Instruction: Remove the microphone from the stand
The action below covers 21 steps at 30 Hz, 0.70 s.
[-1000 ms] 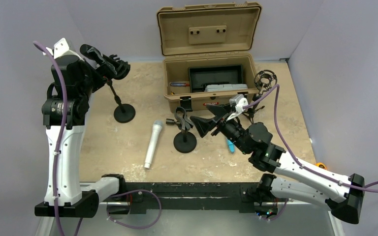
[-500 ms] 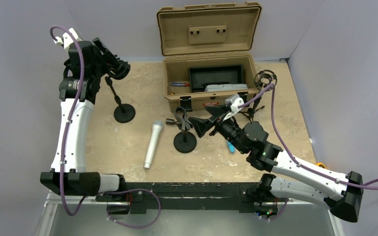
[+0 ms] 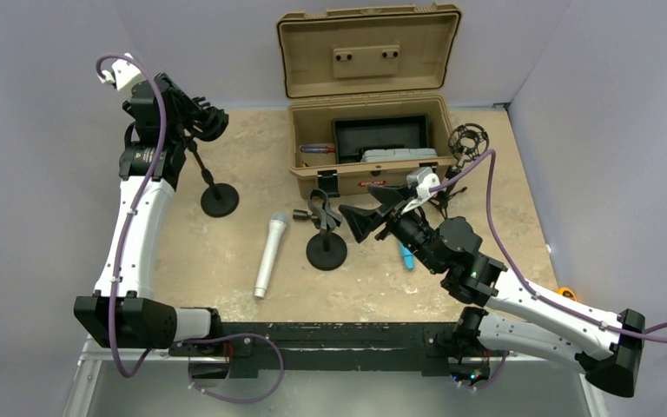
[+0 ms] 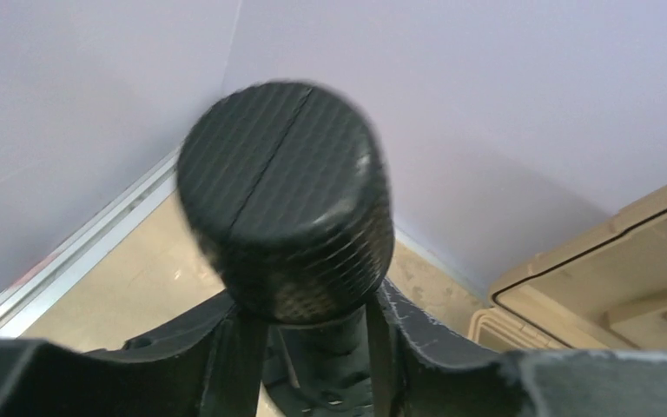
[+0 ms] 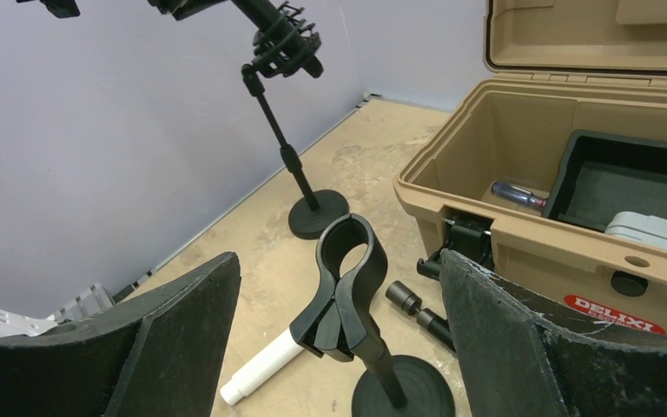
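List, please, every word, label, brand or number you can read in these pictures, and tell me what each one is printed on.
"DELIXI": white letters on the red label on the front wall of the tan toolbox, right wrist view.
A smaller line under it on the same label: too small and cut off to read.
The same label in the top view: too small to read.
Nothing else in view carries readable text.

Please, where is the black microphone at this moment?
The black microphone fills the left wrist view; in the top view it is at the far-left corner of the table, on the left stand, held in the left tool.
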Each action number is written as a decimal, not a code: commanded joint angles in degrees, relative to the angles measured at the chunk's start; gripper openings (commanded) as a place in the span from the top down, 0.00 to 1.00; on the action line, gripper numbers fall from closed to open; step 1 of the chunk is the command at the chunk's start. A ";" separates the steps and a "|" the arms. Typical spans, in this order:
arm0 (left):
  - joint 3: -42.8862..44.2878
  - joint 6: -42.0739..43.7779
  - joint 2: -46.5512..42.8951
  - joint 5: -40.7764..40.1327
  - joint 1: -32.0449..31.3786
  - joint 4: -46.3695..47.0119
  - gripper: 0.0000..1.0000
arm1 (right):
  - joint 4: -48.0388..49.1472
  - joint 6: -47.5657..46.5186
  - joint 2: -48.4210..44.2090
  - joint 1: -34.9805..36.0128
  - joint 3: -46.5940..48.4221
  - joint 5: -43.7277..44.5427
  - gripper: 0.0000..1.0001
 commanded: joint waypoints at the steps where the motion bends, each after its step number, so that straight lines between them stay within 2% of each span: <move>1: 0.45 2.81 -1.01 -1.13 0.40 5.63 0.69 | 0.43 0.83 -0.84 -0.11 1.74 1.41 0.17; 3: 0.54 3.54 -1.68 -0.47 0.40 6.21 0.75 | 0.22 0.81 -0.72 -0.11 1.98 1.29 0.17; 7: 2.39 5.92 -2.72 -0.17 0.24 6.28 0.82 | 0.43 0.72 -0.08 -0.07 2.24 1.21 0.17; 13: 6.49 8.26 -3.43 1.16 0.29 3.27 0.86 | 0.78 0.54 1.25 -0.11 2.88 0.89 0.17; 21: 10.51 8.28 -4.86 2.18 0.27 -0.65 0.98 | 0.94 0.64 2.06 -0.14 3.14 0.37 0.17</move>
